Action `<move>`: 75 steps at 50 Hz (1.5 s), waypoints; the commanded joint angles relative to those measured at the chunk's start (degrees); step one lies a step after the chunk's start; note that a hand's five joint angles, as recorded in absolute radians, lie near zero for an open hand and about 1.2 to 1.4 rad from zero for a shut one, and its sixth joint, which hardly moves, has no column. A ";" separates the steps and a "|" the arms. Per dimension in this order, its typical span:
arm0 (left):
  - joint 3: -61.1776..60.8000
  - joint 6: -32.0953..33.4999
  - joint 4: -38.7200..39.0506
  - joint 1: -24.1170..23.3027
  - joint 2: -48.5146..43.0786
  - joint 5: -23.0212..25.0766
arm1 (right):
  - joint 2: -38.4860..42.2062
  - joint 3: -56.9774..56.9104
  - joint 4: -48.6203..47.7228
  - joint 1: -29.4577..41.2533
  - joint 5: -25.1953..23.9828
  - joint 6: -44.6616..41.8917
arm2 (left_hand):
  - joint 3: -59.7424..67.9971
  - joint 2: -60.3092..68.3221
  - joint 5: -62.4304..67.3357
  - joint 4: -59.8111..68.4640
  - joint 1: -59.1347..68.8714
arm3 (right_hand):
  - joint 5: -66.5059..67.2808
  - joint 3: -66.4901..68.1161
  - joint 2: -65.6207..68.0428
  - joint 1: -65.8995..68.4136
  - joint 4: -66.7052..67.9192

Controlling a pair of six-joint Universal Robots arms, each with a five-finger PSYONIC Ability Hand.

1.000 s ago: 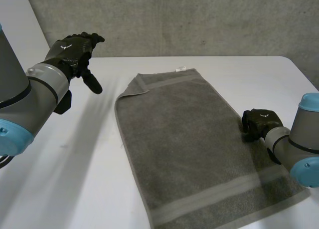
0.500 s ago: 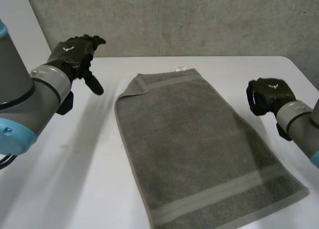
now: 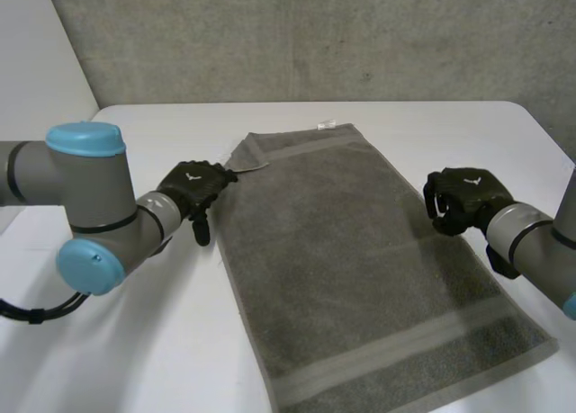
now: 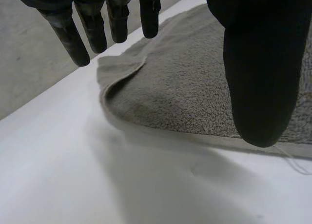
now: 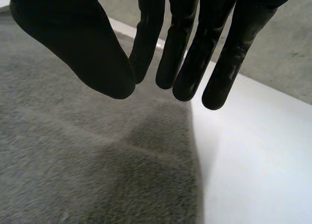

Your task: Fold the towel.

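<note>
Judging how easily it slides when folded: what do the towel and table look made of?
Towel: grey terry cloth, probably cotton; matte fuzzy pile, with flat woven bands near its ends. Table: smooth white top, perhaps laminate or painted board; even surface, no grain visible.

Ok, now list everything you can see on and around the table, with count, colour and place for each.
towel: one, grey, spread flat across the table, its far left corner turned over
label: one, white, at the towel's far edge
table: one, white, under everything
wall: one, grey, behind the table
arms: two, grey with light-blue caps, one at each side
left hand: one, black, open, beside the towel's left edge near the turned corner
right hand: one, black, open, at the towel's right edge
</note>
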 commanded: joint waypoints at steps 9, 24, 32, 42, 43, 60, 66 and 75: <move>23.58 5.03 2.50 2.09 -15.57 1.27 | 2.26 2.36 -0.08 1.73 0.44 -2.63 | 11.41 11.41 11.98 11.39 11.39 | -22.92 -21.19 -21.21 -13.25 -21.33; 49.41 4.68 -1.53 3.23 -31.48 1.79 | 2.26 2.89 -0.08 1.73 0.44 -3.16 | 16.63 16.63 17.20 16.61 16.61 | -24.78 -23.04 -23.06 -15.11 -23.19; 46.70 2.76 -8.03 2.97 -28.86 1.79 | 2.35 2.89 -0.44 1.64 0.44 -3.16 | 15.62 15.62 16.19 15.60 15.60 | -29.32 -27.58 -27.61 -19.65 -27.73; 33.80 -6.40 -14.02 3.75 -16.04 2.93 | 2.00 2.63 -0.44 1.64 0.44 -3.08 | 10.58 10.58 11.15 10.55 10.55 | -35.38 -33.64 -33.66 -25.70 -33.78; 30.38 -6.40 -13.76 4.02 -13.93 3.37 | 1.91 2.63 -0.44 1.64 0.36 -3.16 | 10.74 10.74 11.31 10.72 10.72 | -35.54 -33.80 -33.83 -25.87 -33.95; -4.55 -0.33 -5.41 3.32 2.53 11.02 | 1.73 2.71 -0.35 1.64 0.27 -3.16 | 11.08 11.08 11.65 11.06 11.06 | -35.88 -34.14 -34.17 -26.21 -34.29; -16.74 7.03 4.41 3.14 7.80 11.55 | 1.73 2.89 -0.26 1.64 0.27 -3.16 | 11.08 11.08 11.65 11.06 11.06 | -35.88 -34.14 -34.17 -26.21 -34.29; -21.25 10.48 9.71 1.82 8.42 12.25 | 1.65 3.24 -0.26 1.82 0.27 -3.16 | 12.25 12.25 12.82 12.23 12.23 | -35.88 -34.14 -34.17 -26.21 -34.29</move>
